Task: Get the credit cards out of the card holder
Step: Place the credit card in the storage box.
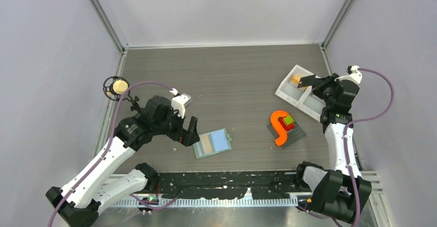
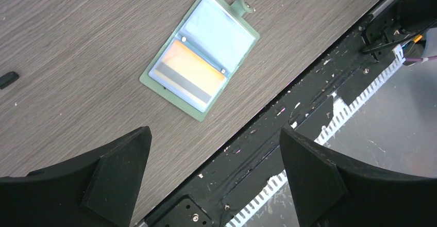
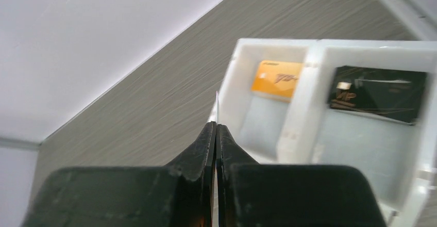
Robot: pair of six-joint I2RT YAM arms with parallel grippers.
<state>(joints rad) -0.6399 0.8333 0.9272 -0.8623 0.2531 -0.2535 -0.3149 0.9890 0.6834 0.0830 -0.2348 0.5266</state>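
We count one card holder (image 1: 212,143), lying open and flat on the table (image 1: 232,82) near its front edge, just beside the left gripper (image 2: 214,134). It shows two pale blue pockets. One holds a single striped orange card (image 2: 188,76); the other looks blank (we cannot tell whether anything is inside). The left gripper hangs above the table with its two fingers spread wide, gripping nothing. The right gripper (image 3: 216,126) is by the white tray (image 3: 315,51) at the far right, its two fingers pressed together on one thin card (image 3: 217,103) seen edge-on. The tray has two compartments with one card in each: an orange card (image 3: 275,77) and a black card (image 3: 379,94). One grey plate (image 1: 297,133) bearing one orange S-shape (image 1: 280,126) sits between holder and tray.
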